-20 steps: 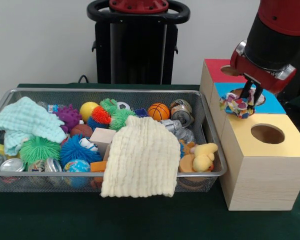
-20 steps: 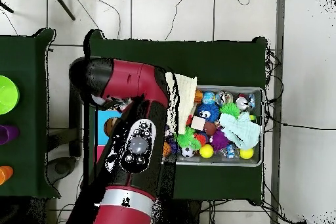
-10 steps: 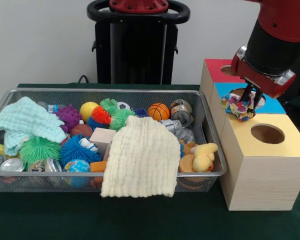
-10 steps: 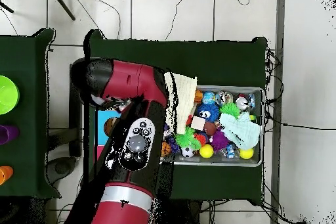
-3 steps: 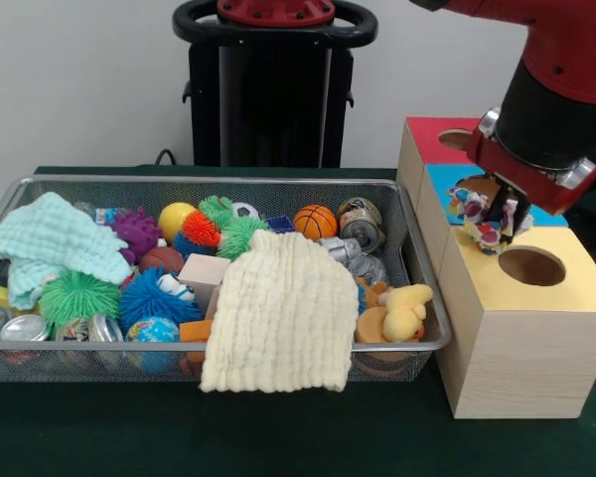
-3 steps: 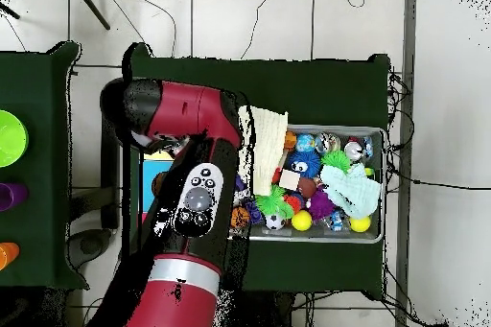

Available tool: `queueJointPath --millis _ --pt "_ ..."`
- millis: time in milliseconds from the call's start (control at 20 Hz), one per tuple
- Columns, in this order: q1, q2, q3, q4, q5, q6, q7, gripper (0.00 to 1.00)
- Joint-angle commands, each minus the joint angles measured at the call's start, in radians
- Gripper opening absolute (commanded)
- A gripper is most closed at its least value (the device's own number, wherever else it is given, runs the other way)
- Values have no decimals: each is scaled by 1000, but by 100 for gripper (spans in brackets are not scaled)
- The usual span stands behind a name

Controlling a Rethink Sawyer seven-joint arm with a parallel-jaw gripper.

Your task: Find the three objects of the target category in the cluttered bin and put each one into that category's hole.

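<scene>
Our gripper (image 5: 495, 214) hangs at the right of the front view, clamped on a multicoloured patterned cloth toy (image 5: 480, 212). We see the toy above the boundary between the blue-topped box (image 5: 541, 212) and the yellow-topped box (image 5: 566, 283), just left of the yellow box's round hole (image 5: 531, 266). We see the wire bin (image 5: 417, 298) at centre left, holding balls, cans, a plush duck (image 5: 407, 310) and a cream cloth (image 5: 278, 313) draped over its front rim.
</scene>
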Motion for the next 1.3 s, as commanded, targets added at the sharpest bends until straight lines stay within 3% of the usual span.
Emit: queueJointPath --millis 50,750,1300 --pt "-26 78 36 -58 22 32 271 0" --pt "-21 95 20 -99 41 57 292 0" --pt "14 48 5 6 63 -8 297 0"
